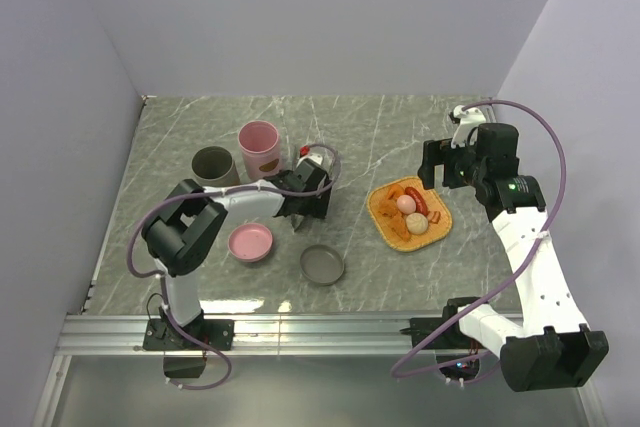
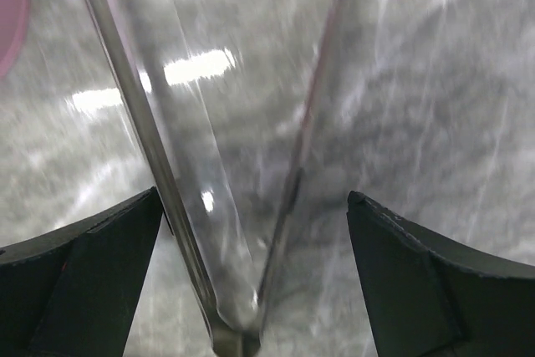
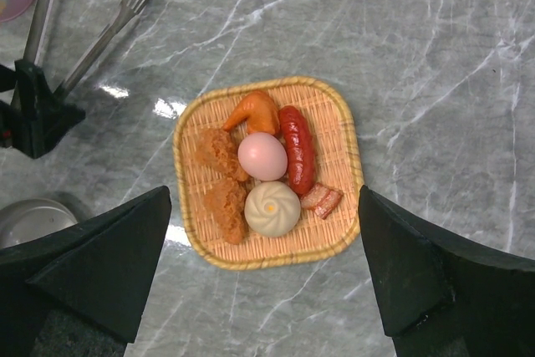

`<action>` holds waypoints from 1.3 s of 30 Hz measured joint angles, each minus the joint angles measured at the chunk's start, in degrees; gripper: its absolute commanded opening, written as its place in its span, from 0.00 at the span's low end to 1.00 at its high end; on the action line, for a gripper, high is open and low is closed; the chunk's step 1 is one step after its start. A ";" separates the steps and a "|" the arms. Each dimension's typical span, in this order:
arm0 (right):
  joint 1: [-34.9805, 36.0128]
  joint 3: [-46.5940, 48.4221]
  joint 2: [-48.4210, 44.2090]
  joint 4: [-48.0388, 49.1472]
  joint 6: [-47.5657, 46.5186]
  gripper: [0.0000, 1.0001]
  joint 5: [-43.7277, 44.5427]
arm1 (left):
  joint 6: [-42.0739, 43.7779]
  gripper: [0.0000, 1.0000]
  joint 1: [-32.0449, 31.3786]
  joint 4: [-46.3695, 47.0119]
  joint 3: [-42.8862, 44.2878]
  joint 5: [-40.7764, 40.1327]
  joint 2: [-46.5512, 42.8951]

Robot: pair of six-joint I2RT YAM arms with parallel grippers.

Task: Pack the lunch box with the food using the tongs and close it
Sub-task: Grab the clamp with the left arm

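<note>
The silver tongs (image 2: 134, 114) lie on the marble table, their joined end (image 2: 234, 340) between the fingers of my left gripper (image 2: 253, 198). That gripper is open, and its left finger (image 2: 100, 248) stands close beside one tong arm. In the top view the left gripper (image 1: 298, 215) sits low over the table's middle. The food (image 3: 267, 177), fried chunks, a red sausage, a pink egg and a cream bun, lies on a woven tray (image 3: 188, 123). My right gripper (image 3: 264, 191) hovers open above it, holding nothing. The round pink lunch box (image 1: 250, 242) stands open, its pink lid (image 1: 322, 264) in front of it.
The pink lunch box and a grey-green one (image 1: 214, 165) stand behind the left arm. The woven tray (image 1: 380, 209) sits right of centre, below the right gripper (image 1: 440, 169). White walls enclose the table on three sides.
</note>
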 measured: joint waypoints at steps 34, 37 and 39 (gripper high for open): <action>0.00 0.00 0.24 0.04 -0.04 1.00 -0.72 | 9.20 0.99 3.26 -2.12 12.87 5.99 9.42; 0.00 0.00 0.24 0.04 -0.04 1.00 -0.92 | 9.16 0.99 3.30 -2.93 13.75 6.05 9.92; 0.00 0.00 0.24 0.04 -0.04 1.00 -1.14 | 9.16 0.99 3.32 -2.97 14.14 6.01 10.16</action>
